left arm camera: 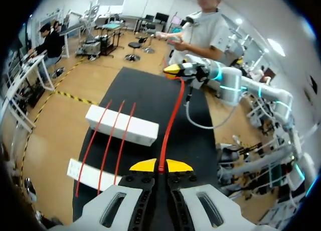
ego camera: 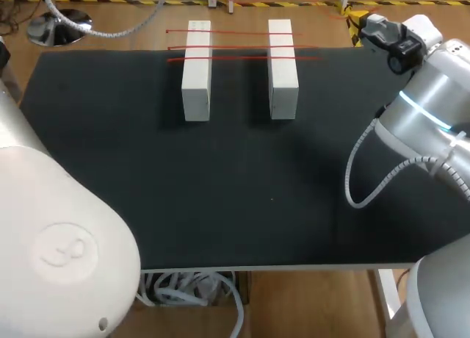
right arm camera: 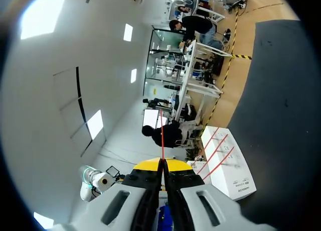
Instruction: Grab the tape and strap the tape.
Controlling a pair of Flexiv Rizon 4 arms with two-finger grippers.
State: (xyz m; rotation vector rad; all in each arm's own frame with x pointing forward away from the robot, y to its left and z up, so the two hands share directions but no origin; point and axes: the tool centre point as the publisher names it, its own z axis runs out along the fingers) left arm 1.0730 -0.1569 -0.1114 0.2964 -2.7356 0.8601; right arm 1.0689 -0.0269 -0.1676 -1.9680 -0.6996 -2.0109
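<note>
Two white blocks (ego camera: 197, 73) (ego camera: 283, 70) stand side by side at the back of the black table (ego camera: 242, 198). Three red tape strips (ego camera: 235, 33) lie stretched across their tops. In the left wrist view my left gripper (left arm camera: 161, 166) is shut on the end of another red tape strand (left arm camera: 170, 120). That strand runs in a slack curve above the table, beside the blocks (left arm camera: 123, 125), to my right gripper (left arm camera: 176, 70). In the right wrist view the right gripper (right arm camera: 161, 164) is shut on the red tape (right arm camera: 161, 130). This gripper (ego camera: 355, 20) hangs past the table's back right corner.
The bulk of my left arm (ego camera: 51, 235) covers the table's front left corner. The right arm's grey cable (ego camera: 360, 176) loops over the right side. Black mat spreads in front of the blocks down to the front edge (ego camera: 279, 266).
</note>
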